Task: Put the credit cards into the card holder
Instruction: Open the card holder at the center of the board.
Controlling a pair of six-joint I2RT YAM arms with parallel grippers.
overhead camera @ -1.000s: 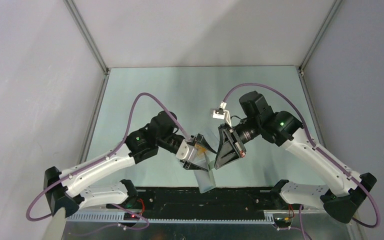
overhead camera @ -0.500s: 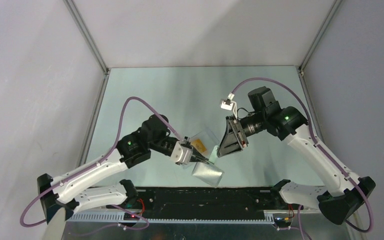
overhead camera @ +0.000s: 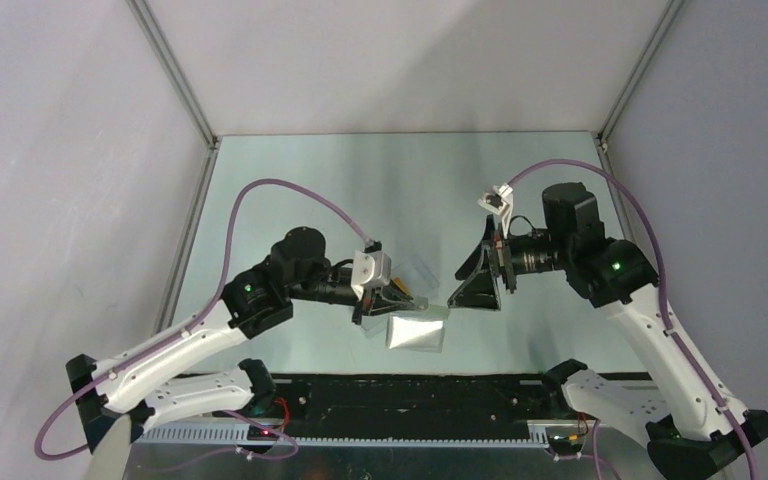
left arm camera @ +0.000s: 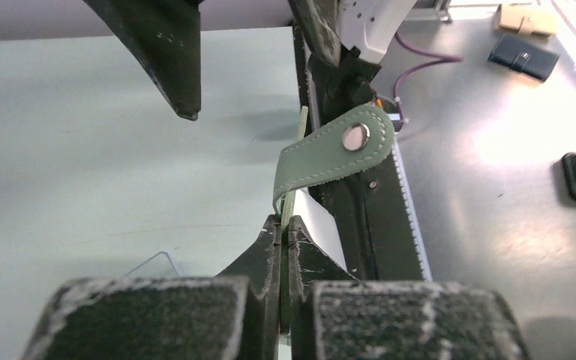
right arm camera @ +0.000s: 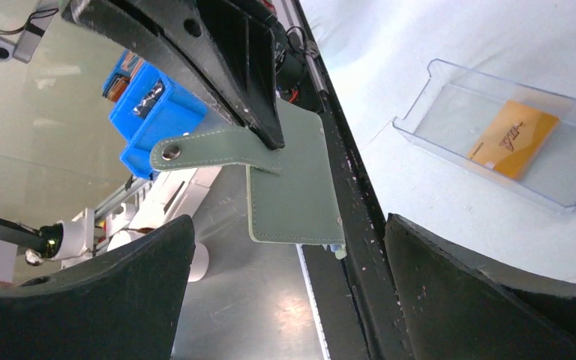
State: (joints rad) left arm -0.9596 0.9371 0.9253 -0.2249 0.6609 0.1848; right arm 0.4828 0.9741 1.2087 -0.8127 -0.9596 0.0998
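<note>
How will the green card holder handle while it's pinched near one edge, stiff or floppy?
Probably fairly stiff: held in the left gripper, the card holder juts out flat without sagging. Its snap tab curls over, so that part looks floppy. It seems light, being thin.

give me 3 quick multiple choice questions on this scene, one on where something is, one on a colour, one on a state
1. Where is the orange card?
A inside the clear box
B leaning against it outside
C under it

2. What colour is the outside of the card holder?
A blue
B grey-green
C orange

3. Which gripper grips the card holder?
A the left gripper, shut on its edge
B the right gripper
C neither

Answers:
1 A, the right wrist view shows the card lying within the box walls.
2 B, the flap and tab look grey-green in both wrist views.
3 A, the left fingers pinch the edge and the right jaws stand wide apart.
</note>
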